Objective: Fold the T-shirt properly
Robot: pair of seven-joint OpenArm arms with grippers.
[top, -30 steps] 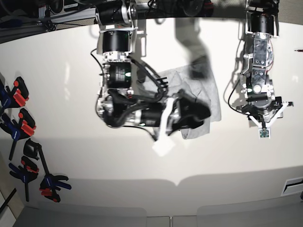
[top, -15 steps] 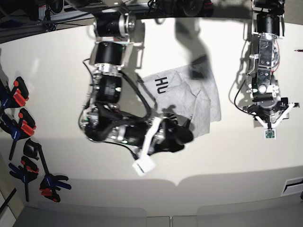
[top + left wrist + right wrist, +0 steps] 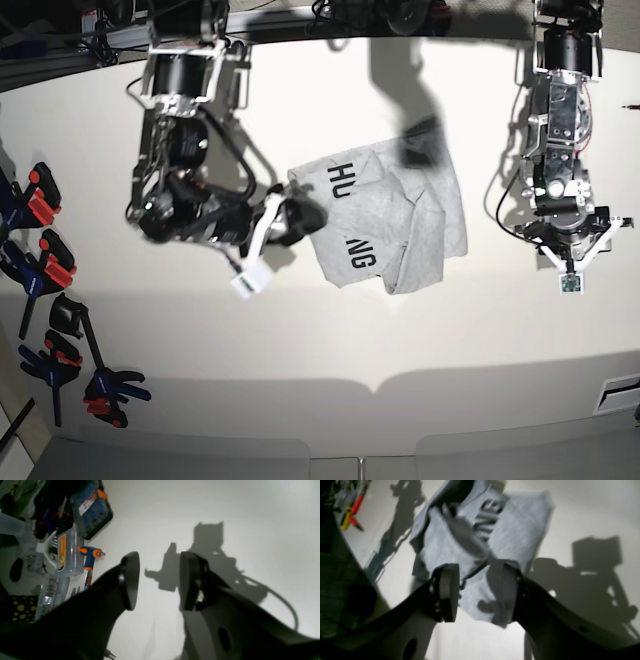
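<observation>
A wide white table (image 3: 330, 350) fills nearly every view, matte and evenly lit from above, with hard dark shadows falling across its far half and a glare patch toward the far edge. Along its edge in the base view lies a row of black clamps (image 3: 45, 270) with red and blue handles. In the left wrist view, beyond and to the left of the fingers, sit clear plastic parts boxes (image 3: 66, 552), a dark case with blue contents (image 3: 91, 508), and an orange-and-blue tool (image 3: 89, 555). Red and yellow markers (image 3: 351, 515), probably pens, lie blurred at the top-left corner of the right wrist view.
</observation>
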